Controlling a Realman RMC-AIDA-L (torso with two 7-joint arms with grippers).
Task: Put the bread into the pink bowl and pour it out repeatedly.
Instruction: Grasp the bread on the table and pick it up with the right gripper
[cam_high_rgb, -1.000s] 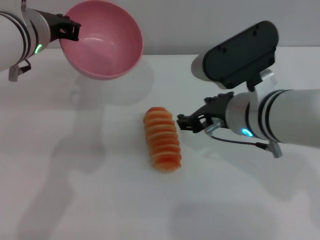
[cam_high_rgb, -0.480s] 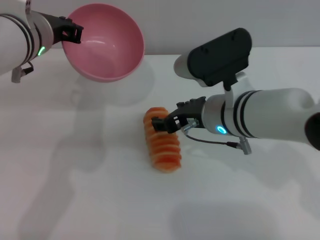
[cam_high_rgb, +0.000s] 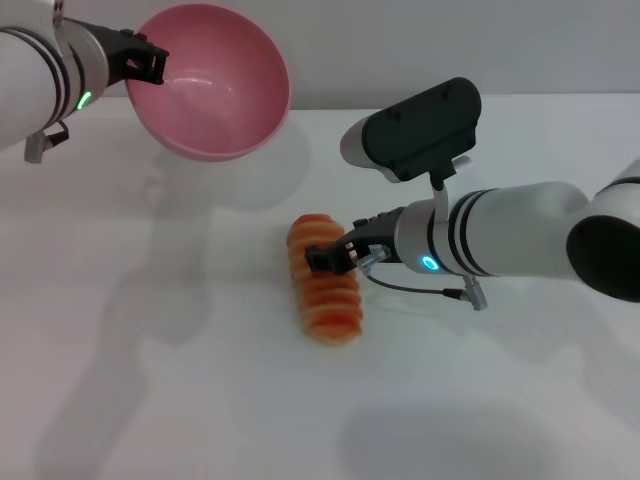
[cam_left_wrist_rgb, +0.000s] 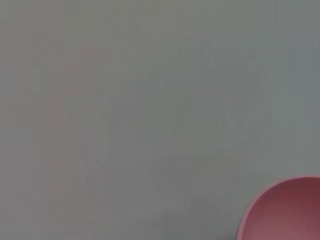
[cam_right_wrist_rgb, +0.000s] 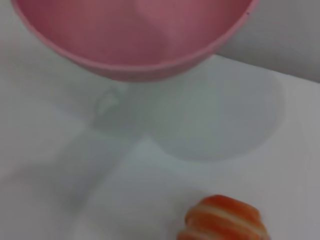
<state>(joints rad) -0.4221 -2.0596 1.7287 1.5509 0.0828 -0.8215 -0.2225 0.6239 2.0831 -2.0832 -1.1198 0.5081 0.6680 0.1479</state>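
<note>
Right gripper: our right gripper has come in from the right over the last second and now sits at the far half of the bread, its dark fingers low over the loaf's right side. We cannot tell from the head view whether they are parted or have already closed on it.
Bread: it lies flat on the white table near the middle, long axis running far to near, striped side up. It has not shifted while the arm closed in. The right wrist view shows only its far end.
Pink bowl: our left gripper holds the pink bowl by its left rim, raised at the far left and tilted so the mouth faces right and toward us. It has stayed nearly still. The bowl looks empty.
Meaning for the task: we judge this to be the reach for the bread at the start of a new fill; the grasp and the lift toward the bowl are not yet done.
Surroundings: apart from the shadows of the arms and the bowl, we see nothing else on the table.
In the way: nothing lies between the bread and the bowl. We judge the likeliest trouble to be the rounded, ridged loaf rolling or slipping if pinched off-centre.
</note>
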